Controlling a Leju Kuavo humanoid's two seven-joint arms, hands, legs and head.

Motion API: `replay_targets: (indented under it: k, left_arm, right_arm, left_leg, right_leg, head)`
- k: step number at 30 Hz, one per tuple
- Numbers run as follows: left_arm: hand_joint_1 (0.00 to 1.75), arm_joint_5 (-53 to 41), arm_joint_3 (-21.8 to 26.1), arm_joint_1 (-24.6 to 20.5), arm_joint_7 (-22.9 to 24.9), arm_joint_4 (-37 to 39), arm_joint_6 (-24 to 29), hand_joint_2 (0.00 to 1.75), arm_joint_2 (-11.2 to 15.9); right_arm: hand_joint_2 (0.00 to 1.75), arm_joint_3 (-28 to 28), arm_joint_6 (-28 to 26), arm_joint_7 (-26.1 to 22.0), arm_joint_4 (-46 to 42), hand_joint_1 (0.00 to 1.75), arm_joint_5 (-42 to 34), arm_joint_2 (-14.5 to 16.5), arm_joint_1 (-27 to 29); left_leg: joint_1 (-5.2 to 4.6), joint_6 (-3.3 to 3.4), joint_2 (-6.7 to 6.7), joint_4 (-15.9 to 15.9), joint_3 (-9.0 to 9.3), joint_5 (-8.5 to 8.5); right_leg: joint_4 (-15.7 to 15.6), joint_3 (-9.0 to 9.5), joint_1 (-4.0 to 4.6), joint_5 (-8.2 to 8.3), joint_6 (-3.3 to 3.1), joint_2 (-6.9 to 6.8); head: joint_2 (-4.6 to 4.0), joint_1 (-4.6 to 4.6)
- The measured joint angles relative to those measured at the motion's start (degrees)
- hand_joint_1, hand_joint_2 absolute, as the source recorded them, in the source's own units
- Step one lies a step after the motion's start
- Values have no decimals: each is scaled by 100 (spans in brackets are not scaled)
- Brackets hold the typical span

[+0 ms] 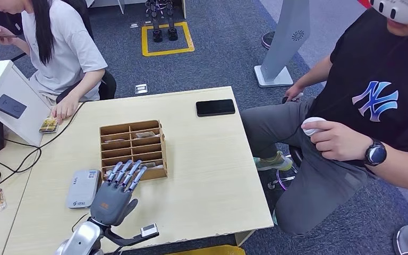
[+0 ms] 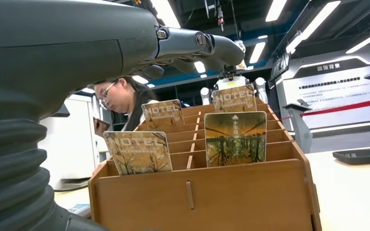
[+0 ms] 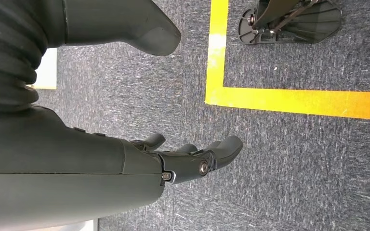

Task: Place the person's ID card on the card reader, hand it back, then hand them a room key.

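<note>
My left robot hand [image 1: 118, 191] hovers over the counter [image 1: 207, 159], fingers extended and apart, holding nothing; the fingertips [image 1: 133, 171] reach over the near edge of the wooden card rack [image 1: 133, 149]. The left wrist view shows room key cards [image 2: 235, 138] printed "HOTEL" standing upright in the rack's slots. The grey card reader [image 1: 83, 188] lies flat on the counter just beside the rack, on its left. A card [image 1: 48, 125] lies at the far left edge of the counter under the fingers of a seated person [image 1: 64, 48]; whether it is the ID card I cannot tell. My right robot hand [image 3: 192, 159] hangs above the carpet floor [image 3: 294, 168], fingers loosely curled, holding nothing.
</note>
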Motion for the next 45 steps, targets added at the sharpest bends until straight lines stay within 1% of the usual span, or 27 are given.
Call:
replay_targets:
  k: [3, 6, 8, 12, 16, 27, 38, 45]
  left_arm:
    - [0, 52, 26, -3, -94, 51, -37, 175, -43]
    - [0, 205, 120, 1, -413, 85, -149, 175, -128]
    - [0, 207, 168, 1, -495, 97, -190, 175, -201]
    - [0, 118, 254, -17, -451, 126, -252, 175, -328]
    - [0, 117, 379, -56, -386, 164, -298, 175, -392]
    - [0, 72, 517, -70, -375, 238, -294, 175, -452]
    - [0, -137, 974, -82, -266, 456, -246, 175, -527]
    - [0, -161, 1120, -86, -264, 521, -246, 175, -570]
  right_arm:
    - [175, 0, -1, 0, 0, 0, 1, 0, 0]
    - [175, 0, -2, 8, 0, 0, 5, 0, 1]
    - [175, 0, 0, 14, 0, 0, 19, 0, 1]
    - [175, 0, 1, -5, 0, 0, 81, 2, 1]
    - [175, 0, 0, -12, 0, 0, 94, 4, 1]
    - [175, 0, 0, -3, 0, 0, 102, 4, 1]
    - [175, 0, 0, -18, 0, 0, 191, 12, 0]
    - [175, 0, 0, -21, 0, 0, 193, 19, -2]
  left_leg:
    - [0, 0, 0, 0, 0, 0]
    - [0, 0, 0, 0, -1, 0]
    - [0, 0, 0, 0, -1, 0]
    - [0, 0, 0, 1, -1, 0]
    - [0, 0, 0, 1, -1, 0]
    - [0, 0, 0, 1, -1, 0]
    - [0, 0, 0, 1, -1, 1]
    - [0, 0, 0, 1, -1, 0]
  right_leg:
    - [0, 0, 0, 0, 0, 0]
    - [0, 0, 0, 0, 0, 0]
    - [0, 0, 0, 0, 0, -1]
    - [0, 0, 0, 0, 0, -1]
    - [0, 0, 0, 0, 0, -1]
    - [0, 0, 0, 0, 0, -1]
    - [0, 0, 0, 0, 0, -1]
    - [0, 0, 0, 0, 0, -1]
  head:
    - [0, 1]
    - [0, 1]
    - [0, 1]
    - [0, 1]
    - [0, 0]
    - [0, 2]
    - [0, 1]
    - [0, 1]
